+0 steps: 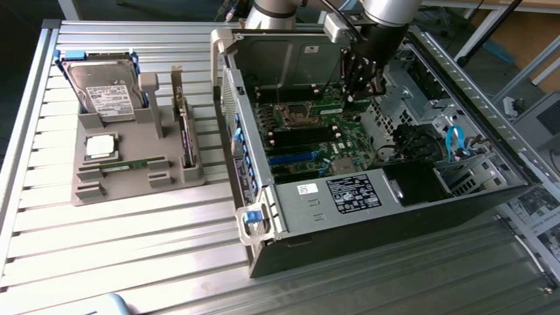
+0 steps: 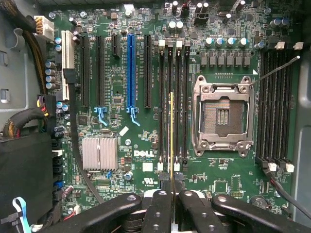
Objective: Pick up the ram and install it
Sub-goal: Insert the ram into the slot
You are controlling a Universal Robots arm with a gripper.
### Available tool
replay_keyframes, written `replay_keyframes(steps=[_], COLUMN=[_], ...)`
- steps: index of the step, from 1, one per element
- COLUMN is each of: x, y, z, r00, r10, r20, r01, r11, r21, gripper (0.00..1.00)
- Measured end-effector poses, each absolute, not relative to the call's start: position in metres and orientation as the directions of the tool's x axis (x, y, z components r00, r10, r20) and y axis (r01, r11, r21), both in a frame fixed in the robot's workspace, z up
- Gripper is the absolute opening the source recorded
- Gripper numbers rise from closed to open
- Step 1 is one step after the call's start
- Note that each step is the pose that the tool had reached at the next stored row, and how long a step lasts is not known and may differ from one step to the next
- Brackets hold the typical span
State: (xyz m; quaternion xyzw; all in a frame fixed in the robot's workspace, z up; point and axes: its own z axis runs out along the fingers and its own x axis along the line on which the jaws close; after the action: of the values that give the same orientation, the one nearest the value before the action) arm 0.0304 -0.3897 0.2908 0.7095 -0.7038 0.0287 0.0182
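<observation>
- On the exterior view's left, a grey plastic holder [image 1: 88,190] sits on the ribbed silver metal counter [image 1: 157,249]. It carries a silver box-shaped hard drive [image 1: 105,95] and a small square silver chip [image 1: 99,146].
- Further right on the counter stands the big black and silver computer case [image 1: 350,249]. Its side is off, so the green main board [image 1: 306,125] inside shows.
- From above, the silver robot arm [image 1: 385,13] reaches down into the case. Its jaws are pressed together on the ram [image 2: 171,141], a long, thin green stick, and pinch it between them.
- Picking up looks done. I think the step in hand is putting the ram in.
- The ram hangs over the row of long black memory slots [image 2: 178,97], just beside the shiny square metal chip socket [image 2: 222,114]. I cannot tell if it touches a slot yet.
- The ram stands on its thin edge, and that edge points down at the board. Its long side runs the same way as the slots.
- I think this step calls for holding the stick straight over one slot, not tipped. It also calls for a soft, even push down, so no corner catches.
</observation>
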Motion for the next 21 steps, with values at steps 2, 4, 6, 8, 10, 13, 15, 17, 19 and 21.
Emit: replay_keyframes(steps=[2,4,6,8,10,13,15,17,19,21], x=[0.0304,0.0304,0.0304,0.0304,0.0304,0.0304,0.0304,0.0304,0.0304,0.0304], y=[-0.3896,-0.3895,-0.3893,-0.3892,-0.3891,-0.3889,-0.3888,-0.3887,-0.3886,-0.3884], z=[0.2902,0.2896,0.2887,0.2882,0.2876,0.2868,0.2860,0.2854,0.2846,0.2835], r00=[0.008,0.008,0.008,0.008,0.008,0.008,0.008,0.008,0.008,0.008], r10=[-0.998,-0.998,-0.998,-0.998,-0.998,-0.998,-0.998,-0.998,-0.998,-0.997], r20=[0.067,0.067,0.068,0.068,0.068,0.069,0.069,0.069,0.070,0.071], r01=[-1.000,-1.000,-1.000,-1.000,-1.000,-1.000,-1.000,-1.000,-1.000,-1.000], r11=[-0.009,-0.009,-0.009,-0.009,-0.009,-0.009,-0.009,-0.009,-0.009,-0.009], r21=[-0.015,-0.015,-0.015,-0.015,-0.015,-0.015,-0.015,-0.015,-0.015,-0.015], gripper=[0.12,0.12,0.12,0.12,0.12,0.12,0.12,0.12,0.12,0.12])
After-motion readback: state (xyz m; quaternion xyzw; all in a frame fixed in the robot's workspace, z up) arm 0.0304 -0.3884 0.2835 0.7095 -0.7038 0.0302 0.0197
